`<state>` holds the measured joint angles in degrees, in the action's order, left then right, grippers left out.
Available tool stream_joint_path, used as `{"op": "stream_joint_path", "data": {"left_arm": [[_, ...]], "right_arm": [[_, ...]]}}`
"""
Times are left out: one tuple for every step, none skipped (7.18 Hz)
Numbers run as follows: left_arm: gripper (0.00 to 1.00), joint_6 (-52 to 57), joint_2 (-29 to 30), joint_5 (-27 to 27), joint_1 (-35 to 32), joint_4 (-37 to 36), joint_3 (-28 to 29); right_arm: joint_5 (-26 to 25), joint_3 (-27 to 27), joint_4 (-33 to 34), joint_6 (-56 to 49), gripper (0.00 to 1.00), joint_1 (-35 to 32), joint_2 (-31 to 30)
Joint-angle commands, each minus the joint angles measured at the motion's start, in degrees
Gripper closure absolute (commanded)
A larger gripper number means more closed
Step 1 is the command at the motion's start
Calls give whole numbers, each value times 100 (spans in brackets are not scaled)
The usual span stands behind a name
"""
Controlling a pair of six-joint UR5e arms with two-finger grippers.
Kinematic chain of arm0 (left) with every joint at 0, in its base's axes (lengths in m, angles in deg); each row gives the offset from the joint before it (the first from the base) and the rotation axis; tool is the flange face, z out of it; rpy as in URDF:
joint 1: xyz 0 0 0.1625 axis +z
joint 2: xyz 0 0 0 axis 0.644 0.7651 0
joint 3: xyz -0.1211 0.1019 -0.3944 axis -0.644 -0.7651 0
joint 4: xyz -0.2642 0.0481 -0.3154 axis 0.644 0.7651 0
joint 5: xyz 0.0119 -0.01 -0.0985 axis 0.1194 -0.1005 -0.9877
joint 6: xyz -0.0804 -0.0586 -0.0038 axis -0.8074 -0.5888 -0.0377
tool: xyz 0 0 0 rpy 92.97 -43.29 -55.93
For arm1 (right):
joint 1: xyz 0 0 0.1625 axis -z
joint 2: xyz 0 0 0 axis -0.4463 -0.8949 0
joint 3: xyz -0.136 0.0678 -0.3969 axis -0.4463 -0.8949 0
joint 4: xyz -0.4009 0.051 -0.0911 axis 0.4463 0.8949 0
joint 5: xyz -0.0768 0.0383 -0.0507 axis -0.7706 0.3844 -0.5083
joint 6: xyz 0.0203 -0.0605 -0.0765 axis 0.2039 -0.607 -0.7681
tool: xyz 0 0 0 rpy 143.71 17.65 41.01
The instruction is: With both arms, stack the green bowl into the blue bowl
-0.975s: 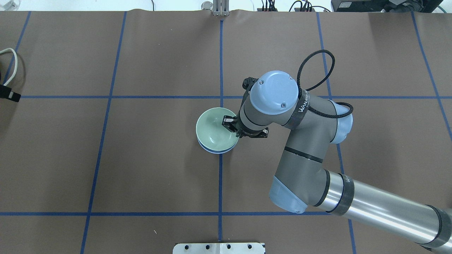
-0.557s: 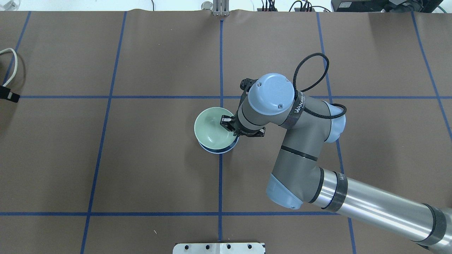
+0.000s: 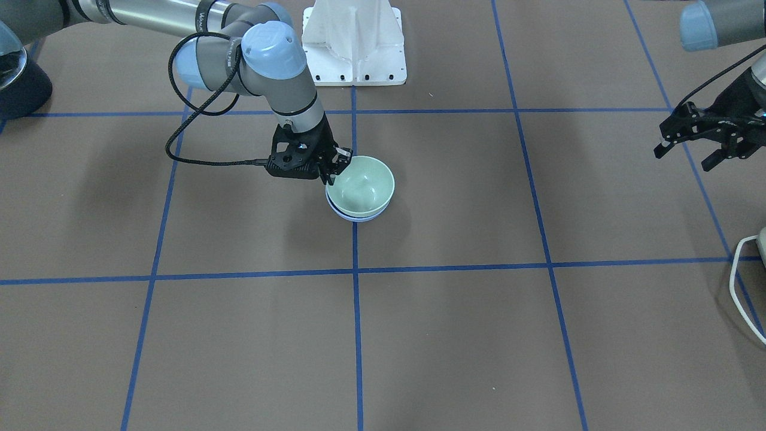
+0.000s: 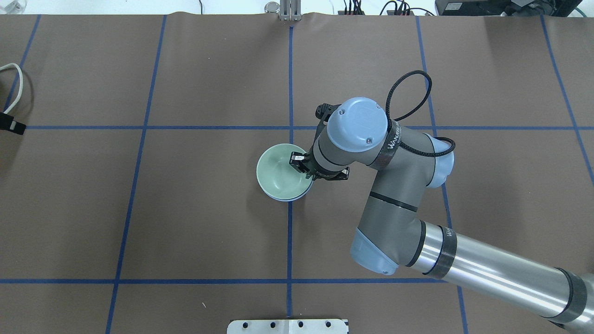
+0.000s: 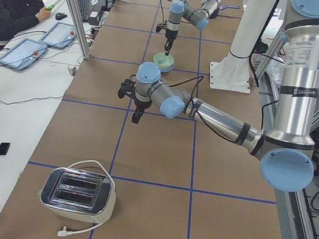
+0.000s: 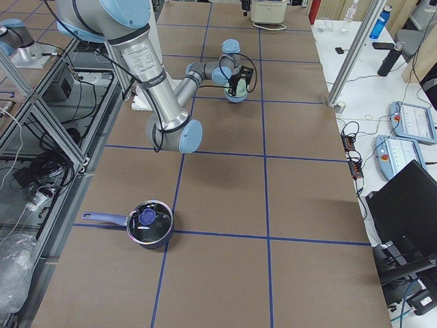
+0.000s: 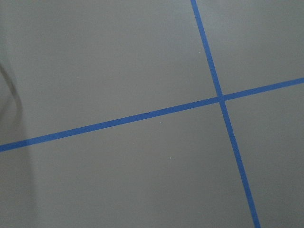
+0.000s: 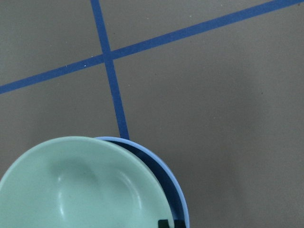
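Grey right arm [image 4: 400,188] — strap [image 4: 393,142] lettered "WAN…"

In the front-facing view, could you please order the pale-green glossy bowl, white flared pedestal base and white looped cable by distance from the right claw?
1. Pale-green glossy bowl, touching the right claw.
2. White flared pedestal base, behind it.
3. White looped cable, at the view's right edge.

Overhead and front cameras look down from opposite sides, end cameras lengthwise; all share the green bowl [image 4: 277,175].
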<state>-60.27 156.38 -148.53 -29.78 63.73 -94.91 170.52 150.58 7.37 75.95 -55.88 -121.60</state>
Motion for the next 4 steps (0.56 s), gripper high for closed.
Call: {"op": "stream_joint_path", "data": {"left_arm": [[2,0,0,-9,0,0,0],[2,0,0,-52,0,0,0],[2,0,0,-87,-35,0,0],[2,9,0,-88,-88,0,0]], "right_arm": [[-158,12,-1,-259,0,-24,-44],[-80,30,7,-539,0,-259,-53],[156,56,16,-690,0,-601,-44],[637,73,16,-1048,0,-1057,-88]]}}
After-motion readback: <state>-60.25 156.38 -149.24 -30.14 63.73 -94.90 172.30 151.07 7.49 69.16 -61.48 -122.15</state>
